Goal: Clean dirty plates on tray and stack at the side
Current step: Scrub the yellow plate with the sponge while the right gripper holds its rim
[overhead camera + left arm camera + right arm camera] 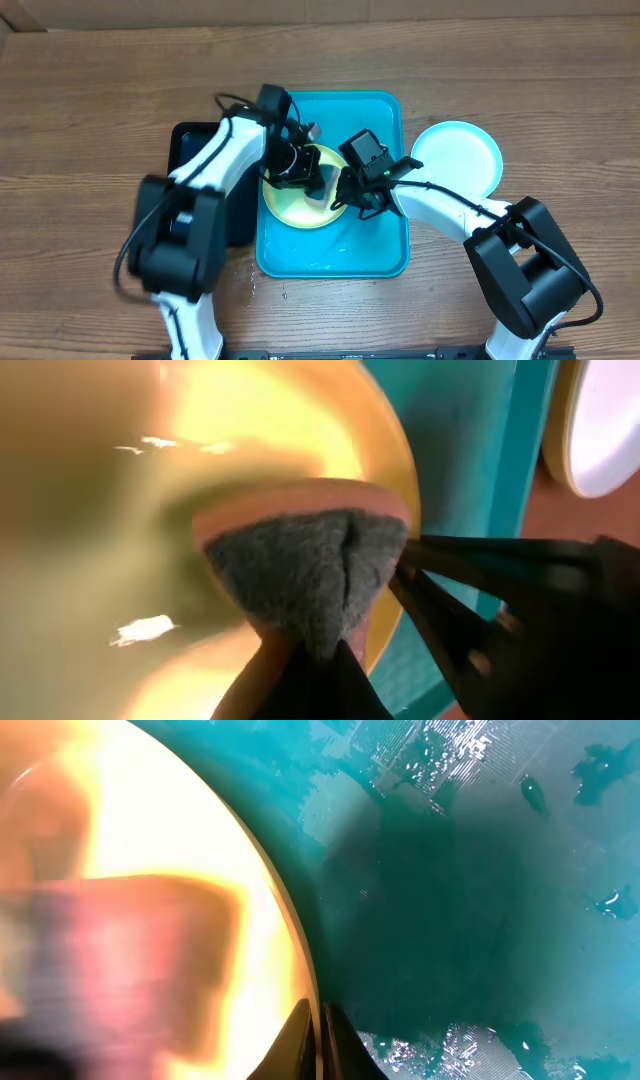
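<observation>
A yellow-green plate [292, 203] lies on the blue tray [375, 120]. My left gripper [312, 182] is shut on a sponge [300, 565] with a grey scrub face and holds it over the plate [90, 480]. My right gripper [347, 197] is shut on the plate's right rim; in the right wrist view its fingers [318, 1042] pinch that rim [290, 920], and the sponge [130, 970] is a blur. A light blue plate [457, 157] lies on the table to the right of the tray. I see no third plate on its own.
A black tray [185, 140] sits left of the blue tray, partly under my left arm. The blue tray's floor [450, 920] is wet, with droplets. The two grippers are close together over the plate. Bare wood table surrounds the trays.
</observation>
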`<state>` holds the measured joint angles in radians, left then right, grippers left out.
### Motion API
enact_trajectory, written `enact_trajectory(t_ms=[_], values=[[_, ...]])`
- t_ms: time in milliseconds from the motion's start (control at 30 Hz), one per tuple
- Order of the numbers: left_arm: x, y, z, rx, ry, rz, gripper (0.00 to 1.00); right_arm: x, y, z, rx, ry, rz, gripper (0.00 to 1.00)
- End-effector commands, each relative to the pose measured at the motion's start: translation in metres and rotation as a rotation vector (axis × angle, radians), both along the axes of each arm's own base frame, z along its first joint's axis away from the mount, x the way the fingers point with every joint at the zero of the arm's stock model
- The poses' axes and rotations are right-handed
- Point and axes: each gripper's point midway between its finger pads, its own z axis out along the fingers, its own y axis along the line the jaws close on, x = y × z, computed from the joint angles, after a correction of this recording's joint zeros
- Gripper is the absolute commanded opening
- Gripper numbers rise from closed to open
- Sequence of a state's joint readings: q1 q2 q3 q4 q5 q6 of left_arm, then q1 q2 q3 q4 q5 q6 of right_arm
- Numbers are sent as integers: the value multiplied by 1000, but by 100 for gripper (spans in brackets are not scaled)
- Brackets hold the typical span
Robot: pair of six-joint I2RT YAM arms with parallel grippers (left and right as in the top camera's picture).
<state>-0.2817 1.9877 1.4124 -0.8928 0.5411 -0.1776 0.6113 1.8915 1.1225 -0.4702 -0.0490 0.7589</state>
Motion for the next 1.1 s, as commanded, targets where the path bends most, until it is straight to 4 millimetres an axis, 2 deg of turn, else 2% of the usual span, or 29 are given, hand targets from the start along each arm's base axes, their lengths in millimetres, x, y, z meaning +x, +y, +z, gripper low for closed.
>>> enact_trajectory(t_ms=[0,100,200,300,733,867,1067], values=[[19,34,50,229,-225,79,4,-1,5,6,12,-14,17,4],[19,48,55,330,-265,92,4,-1,5,6,12,-14,17,4],[16,55,44,386,-243,88,4,-1,5,6,12,-14,17,4],[13,60,23,424,-201,87,4,-1,5,6,12,-14,17,4],[-8,66,-61,504,18,32,5,-1,5,6,12,-14,17,4],[-20,65,-80,505,93,13,4,-1,5,6,12,-14,17,4],[-42,52,-90,450,200,-20,4,-1,5,6,12,-14,17,4]])
